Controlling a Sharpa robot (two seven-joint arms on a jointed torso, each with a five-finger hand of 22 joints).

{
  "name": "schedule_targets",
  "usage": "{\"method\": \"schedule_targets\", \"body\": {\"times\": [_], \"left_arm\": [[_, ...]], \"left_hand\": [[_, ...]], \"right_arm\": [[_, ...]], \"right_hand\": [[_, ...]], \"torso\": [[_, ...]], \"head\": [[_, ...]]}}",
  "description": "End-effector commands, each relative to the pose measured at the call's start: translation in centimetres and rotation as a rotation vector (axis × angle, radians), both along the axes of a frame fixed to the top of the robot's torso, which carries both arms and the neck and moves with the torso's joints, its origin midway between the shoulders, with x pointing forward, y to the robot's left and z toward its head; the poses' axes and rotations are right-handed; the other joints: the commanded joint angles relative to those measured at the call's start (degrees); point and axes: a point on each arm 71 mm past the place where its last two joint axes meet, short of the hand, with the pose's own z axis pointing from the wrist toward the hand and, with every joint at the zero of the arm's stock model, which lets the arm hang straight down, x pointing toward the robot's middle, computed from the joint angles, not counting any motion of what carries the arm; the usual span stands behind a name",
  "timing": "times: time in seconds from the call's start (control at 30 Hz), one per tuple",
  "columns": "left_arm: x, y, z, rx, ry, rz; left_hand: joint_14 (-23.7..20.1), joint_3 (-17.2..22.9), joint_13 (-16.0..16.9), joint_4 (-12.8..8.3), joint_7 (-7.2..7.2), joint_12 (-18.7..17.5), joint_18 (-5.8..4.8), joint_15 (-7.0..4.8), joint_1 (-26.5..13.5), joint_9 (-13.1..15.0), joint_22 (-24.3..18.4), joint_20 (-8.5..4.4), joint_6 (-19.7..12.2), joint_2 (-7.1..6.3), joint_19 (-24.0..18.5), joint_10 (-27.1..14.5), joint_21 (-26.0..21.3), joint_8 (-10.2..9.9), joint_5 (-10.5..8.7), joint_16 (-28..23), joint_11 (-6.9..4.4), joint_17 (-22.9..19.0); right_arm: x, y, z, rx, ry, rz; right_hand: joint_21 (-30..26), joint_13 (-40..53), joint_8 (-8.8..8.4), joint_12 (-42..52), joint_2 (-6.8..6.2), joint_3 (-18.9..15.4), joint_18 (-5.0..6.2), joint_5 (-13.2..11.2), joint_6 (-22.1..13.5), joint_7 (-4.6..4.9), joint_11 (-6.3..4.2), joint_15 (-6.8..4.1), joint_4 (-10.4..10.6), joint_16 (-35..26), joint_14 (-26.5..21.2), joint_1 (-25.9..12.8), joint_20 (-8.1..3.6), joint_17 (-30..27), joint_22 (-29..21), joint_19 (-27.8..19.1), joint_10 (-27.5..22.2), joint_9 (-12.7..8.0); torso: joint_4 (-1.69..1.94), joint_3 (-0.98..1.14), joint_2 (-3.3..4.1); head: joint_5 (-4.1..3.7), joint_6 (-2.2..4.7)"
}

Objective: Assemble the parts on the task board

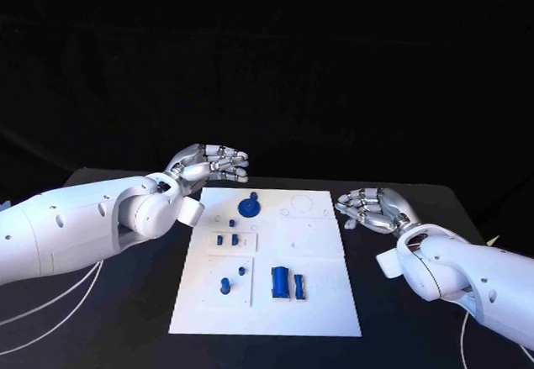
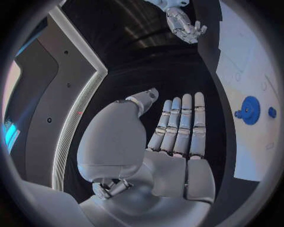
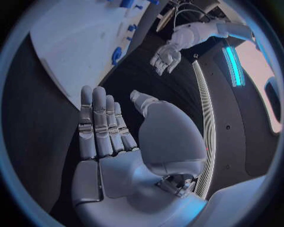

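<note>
Several small blue parts lie on the white task board (image 1: 320, 314) at the centre of the frame: two upright blocks (image 1: 288, 283) lowest, tiny pegs (image 1: 227, 240) above them, a toothed gear (image 1: 249, 206) highest. All look light, rigid and slick, best pinched by their sides; the gear by its rim. Both the left hand (image 1: 210, 163), upper left, and right hand (image 1: 374, 208), right, hold nothing, fingers apart. Board recesses are faint but readable.

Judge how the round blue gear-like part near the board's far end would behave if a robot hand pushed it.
The blue gear looks rigid, small and probably light, so it would likely slide on the smooth white task board. Lying flat, it seems unlikely to roll or tip.
</note>
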Motion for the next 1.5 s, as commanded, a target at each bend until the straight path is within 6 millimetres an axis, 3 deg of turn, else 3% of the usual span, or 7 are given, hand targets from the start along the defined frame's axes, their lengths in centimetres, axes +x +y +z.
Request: {"method": "schedule_targets", "body": {"times": [0.03,0.27,0.3,0.5,0.53,0.6,1.5], "left_arm": [[0.6,0.4,-0.2,-0.079,-0.051,0.067],[1.1,0.5,-1.7,-0.103,-0.038,0.147],[0.9,0.2,-1.9,-0.056,-0.007,0.088],[0.6,-0.3,-1.9,-0.05,-0.008,0.107],[0.5,-0.5,-1.9,-0.047,-0.008,0.113],[0.3,-0.9,-1.8,-0.042,-0.009,0.128],[-4.5,-6.4,-0.9,0.056,-0.005,0.361]], "left_hand": [[-0.56,-0.3,-0.24,0.23,-0.24,-2.71,0.67,0.76,0.6,-0.43,-2.84,1.21,-0.53,0.06,-0.69,0.54,-4.59,-0.94,-0.2,-5.35,0.78,-1.03],[-2.71,-1.41,-0.32,0.5,-0.43,-8.61,-0.01,2.32,0.86,-2.19,-6.84,1.85,-1.12,0.73,-1.57,-0.11,-11.55,-2.83,-0.13,-14.07,1.8,-3.22],[-46.47,-29.48,-3.89,-4.26,-11.66,-20.71,-9.75,-7.99,-22.22,-18.58,-10.66,-14.75,-47.19,10.37,-45.02,-51.19,-21.23,-16.13,-5.98,-30.88,-9.62,-14.99],[-46.47,-29.48,-3.89,-4.26,-11.66,-20.71,-9.75,-7.99,-31.74,-18.58,-10.66,-14.75,-47.19,10.37,-45.02,-51.19,-21.23,-16.13,-5.98,-30.88,-9.62,-14.99],[-46.47,-29.48,-3.89,-4.26,-11.66,-20.71,-9.75,-7.99,-33.45,-18.58,-10.66,-14.75,-47.19,10.37,-45.02,-51.19,-21.23,-16.13,-5.98,-30.88,-9.62,-14.99],[-46.47,-29.48,-3.89,-4.26,-11.66,-20.71,-9.75,-7.99,-75.34,-18.58,-10.66,-14.75,-47.19,10.37,-45.02,-51.19,-21.23,-16.13,-5.98,-30.88,-9.62,-14.99],[-46.47,-29.48,-3.89,-4.26,-11.66,-20.71,-9.75,-7.99,-75.34,-18.58,-10.66,-14.75,-47.19,10.37,-45.02,-51.19,-21.23,-16.13,-5.98,-30.88,-9.62,-14.99]], "right_arm": [[1.2,-0.1,0.0,0.235,0.03,-0.01],[3.2,-0.4,-0.3,0.307,0.034,-0.029],[3.0,-0.4,-0.5,0.188,0.025,-0.056],[2.5,0.1,-0.2,0.219,0.014,-0.079],[2.3,0.2,-0.1,0.23,0.01,-0.086],[1.9,0.6,0.2,0.254,0.003,-0.106],[-2.6,3.4,3.1,0.426,-0.028,-0.285]], "right_hand": [[-0.28,-5.82,-1.14,-3.93,0.43,0.88,0.16,-0.85,-0.11,0.84,1.08,1.6,-0.41,-7.14,-4.58,1.22,1.66,-4.28,-5.46,-4.78,-0.5,-1.76],[-0.29,-22.59,-5.37,-11.73,1.68,0.86,0.76,-1.32,1.61,0.82,2.49,3.77,-3.31,-22.76,-4.4,1.25,4.46,-14.16,-23.96,-8.08,2.3,-7.81],[-3.87,-34.01,-14.54,-23.68,7.76,-25.44,-9.76,-5.09,-44.1,-11.16,-8.09,-4.85,-8.82,-39.35,-56.16,-20.13,-10.66,-33.17,-55.0,-56.42,-48.42,-35.09],[-3.87,-34.01,-14.54,-23.68,7.76,-25.44,-9.76,-5.09,-44.1,-11.16,-8.09,-4.85,-8.82,-39.35,-56.16,-29.33,-10.66,-33.17,-55.0,-56.42,-48.42,-35.09],[-3.87,-34.01,-14.54,-23.68,7.76,-25.44,-9.76,-5.09,-44.1,-11.16,-8.09,-4.85,-8.82,-39.35,-56.16,-70.23,-10.66,-33.17,-55.0,-56.42,-48.42,-35.09],[-3.87,-34.01,-14.54,-23.68,7.76,-25.44,-9.76,-5.09,-44.1,-11.16,-8.09,-4.85,-8.82,-39.35,-56.16,-70.23,-10.66,-33.17,-55.0,-56.42,-48.42,-35.09],[-3.87,-34.01,-14.54,-23.68,7.76,-25.44,-9.76,-5.09,-44.1,-11.16,-8.09,-4.85,-8.82,-39.35,-56.16,-70.23,-10.66,-33.17,-55.0,-56.42,-48.42,-35.09]], "torso": [[-0.08,-0.32,-1.04],[0.13,-0.02,-2.0],[-0.04,-0.22,-1.47],[1.14,-0.15,-1.78],[1.54,-0.12,-1.89],[2.51,-0.06,-2.15],[6.42,0.19,-3.2]], "head": [[0.16,1.61],[0.25,3.21],[0.16,2.69],[-0.76,3.54],[-1.07,3.83],[-1.82,4.53],[-4.87,7.38]]}}
